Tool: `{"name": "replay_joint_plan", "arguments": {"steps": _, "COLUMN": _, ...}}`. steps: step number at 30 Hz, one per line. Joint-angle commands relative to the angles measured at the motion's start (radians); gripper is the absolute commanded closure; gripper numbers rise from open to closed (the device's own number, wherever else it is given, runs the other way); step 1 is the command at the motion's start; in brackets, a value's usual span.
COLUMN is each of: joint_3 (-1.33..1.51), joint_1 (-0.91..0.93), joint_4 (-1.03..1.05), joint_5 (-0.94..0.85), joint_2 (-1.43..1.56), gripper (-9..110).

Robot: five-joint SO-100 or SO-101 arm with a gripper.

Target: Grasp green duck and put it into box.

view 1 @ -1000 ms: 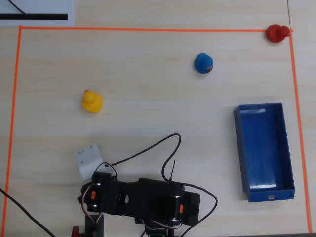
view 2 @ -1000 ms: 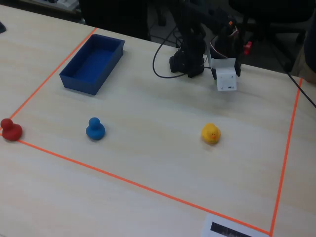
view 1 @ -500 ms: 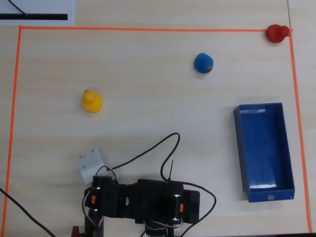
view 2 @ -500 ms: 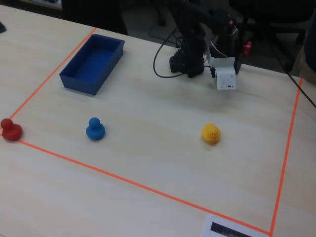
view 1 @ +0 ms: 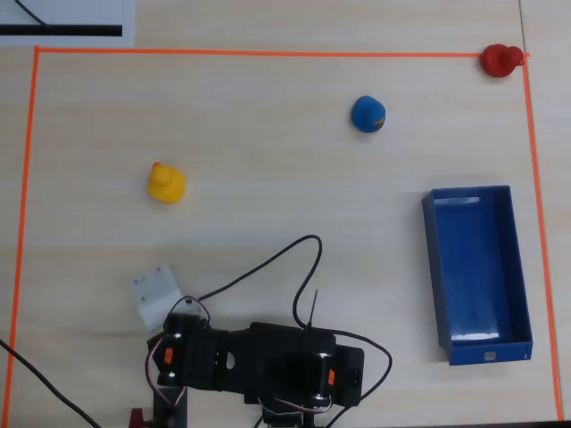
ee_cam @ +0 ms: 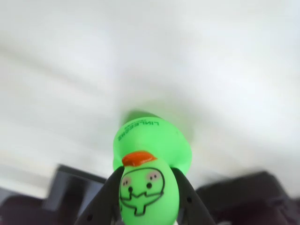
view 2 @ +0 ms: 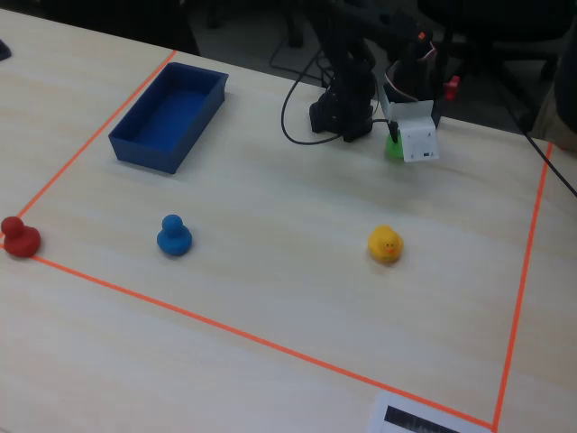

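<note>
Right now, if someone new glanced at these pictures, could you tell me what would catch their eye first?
Most likely the green duck, which fills the lower middle of the wrist view, face toward the camera, pinched between the dark fingers of the end effector. In the fixed view, the blue box stands out near the far left corner, with the yellow duck, blue duck and red duck scattered on the pale table.

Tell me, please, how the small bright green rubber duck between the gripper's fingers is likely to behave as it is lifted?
The small bright green rubber duck looks soft and rounded, so it may squash slightly and could twist between the black fingers. Its smooth, glossy skin suggests it might slip. It seems light for its size, probably easy to carry.
</note>
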Motion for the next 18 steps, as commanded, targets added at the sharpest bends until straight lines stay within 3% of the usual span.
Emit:
{"name": "replay_joint_plan", "arguments": {"steps": 1, "joint_3": -0.112, "joint_1": 0.219, "joint_4": -0.029, "joint_5": -0.170, "joint_2": 0.100, "gripper": 101}}
{"name": "replay_joint_plan", "arguments": {"steps": 8, "joint_3": -0.407, "joint_1": 0.626, "joint_4": -0.101, "joint_5": -0.362, "joint_2": 0.014, "gripper": 101}}
{"name": "replay_joint_plan", "arguments": {"steps": 18, "joint_3": -1.322, "joint_1": 1.190, "joint_4": 0.175, "joint_5": -0.364, "joint_2": -0.454, "gripper": 101}}
